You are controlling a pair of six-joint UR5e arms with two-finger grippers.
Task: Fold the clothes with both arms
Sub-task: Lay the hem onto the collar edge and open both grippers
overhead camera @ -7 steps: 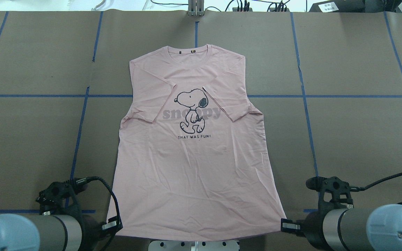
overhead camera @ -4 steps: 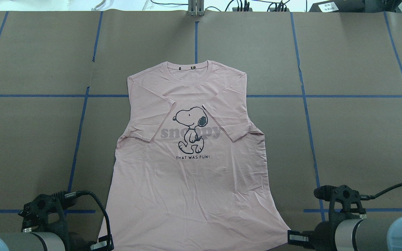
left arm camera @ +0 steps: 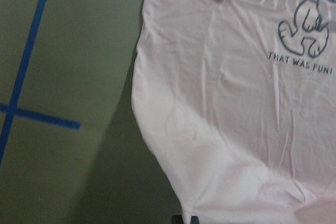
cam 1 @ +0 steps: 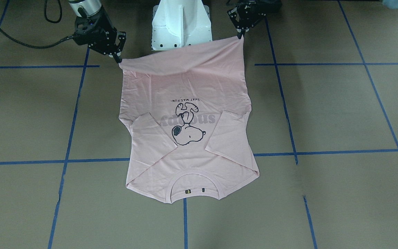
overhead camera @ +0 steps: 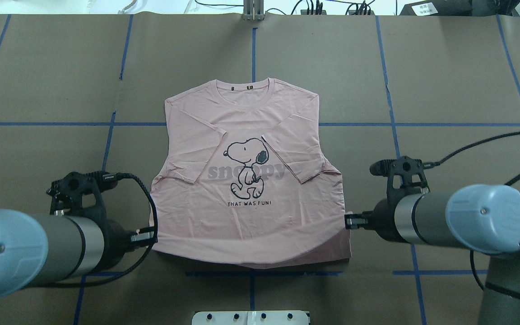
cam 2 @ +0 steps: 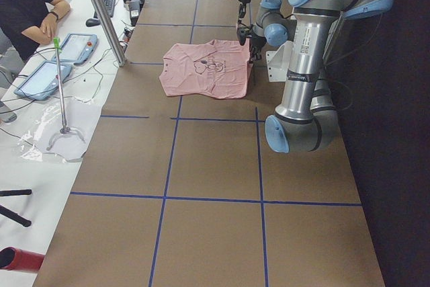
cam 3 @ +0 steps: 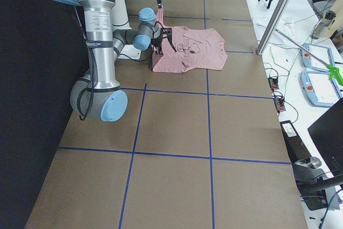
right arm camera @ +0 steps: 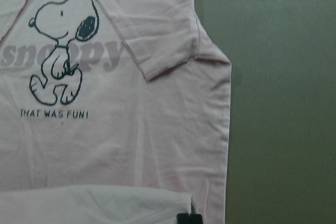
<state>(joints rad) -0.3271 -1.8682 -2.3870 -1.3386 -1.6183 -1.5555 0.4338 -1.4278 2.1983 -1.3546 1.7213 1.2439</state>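
The pale pink T-shirt [overhead camera: 242, 216] lies print up on the brown table, collar far from me, both sleeves folded in over the front. My left gripper [overhead camera: 149, 235] is shut on the near left hem corner. My right gripper [overhead camera: 349, 221] is shut on the near right hem corner. Both hold the hem raised above the table, so the lower part sags between them and its plain underside shows. In the front-facing view the shirt [cam 1: 185, 86] hangs from the right gripper [cam 1: 117, 59] and the left gripper [cam 1: 242, 35]. The wrist views show the cloth [left arm camera: 236, 129] [right arm camera: 131, 129] just below each gripper.
The white pedestal base [overhead camera: 251, 317] stands at the near table edge behind the hem. Blue tape lines [overhead camera: 395, 135] cross the brown table cover. In the exterior left view a seated operator [cam 2: 27, 5], tablets and a metal pole [cam 2: 101, 15] are beyond the far edge.
The grippers first dragged the shirt toward me by the hem. They have since lifted the hem corners and carried them forward, away from me, over the shirt's lower part.
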